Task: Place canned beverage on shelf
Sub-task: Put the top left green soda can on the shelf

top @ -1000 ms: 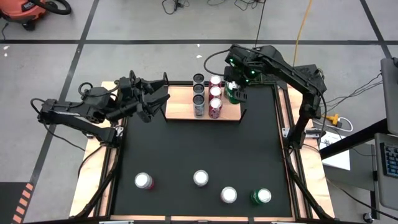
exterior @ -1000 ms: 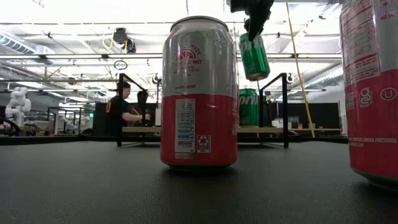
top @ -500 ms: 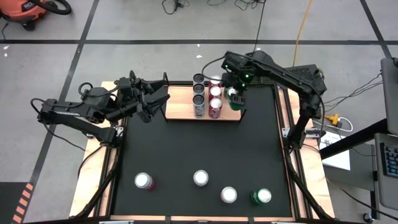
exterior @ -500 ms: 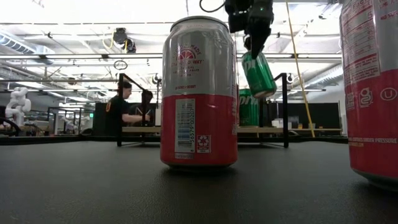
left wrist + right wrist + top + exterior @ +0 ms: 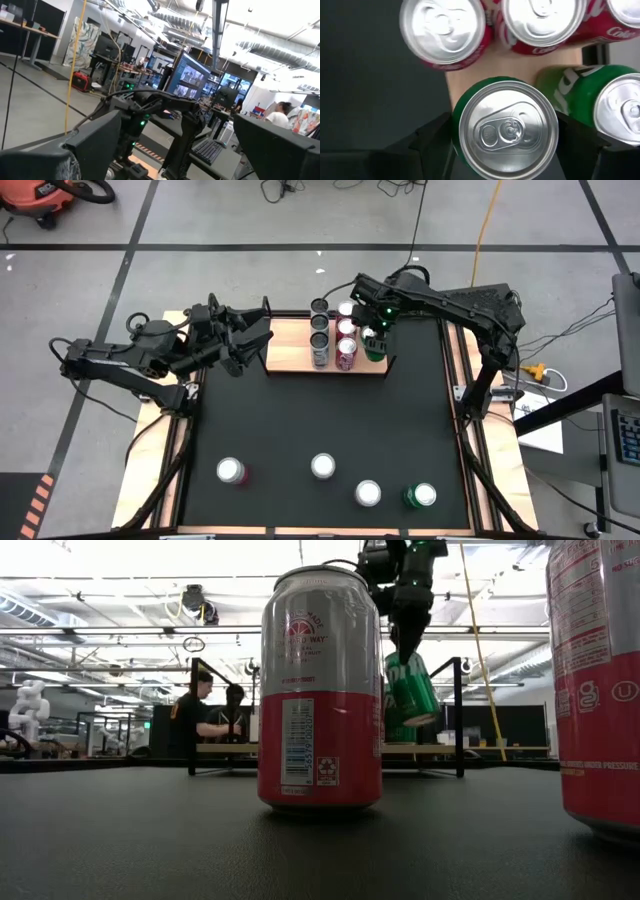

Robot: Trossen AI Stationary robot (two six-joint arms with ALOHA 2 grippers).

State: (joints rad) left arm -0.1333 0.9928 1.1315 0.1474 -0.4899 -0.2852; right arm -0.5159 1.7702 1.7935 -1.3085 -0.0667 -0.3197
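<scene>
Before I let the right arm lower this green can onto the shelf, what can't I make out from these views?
- Whether the tilted green can in the right gripper has touched the shelf: low view, the near red can covers its lower edge.
- The free slot beside the standing green can: high view, the right arm covers it.
- The left gripper idles left of the shelf.

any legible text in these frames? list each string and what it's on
"Sprite", partly hidden: green can on the shelf, behind the tilted green can in the right gripper.
"Col...", cut off: red can, right wrist view.
"CONTENTS UNDER PRESSURE": red can at the low view's edge.
Near red-and-silver can: logo and small print unreadable.
</scene>
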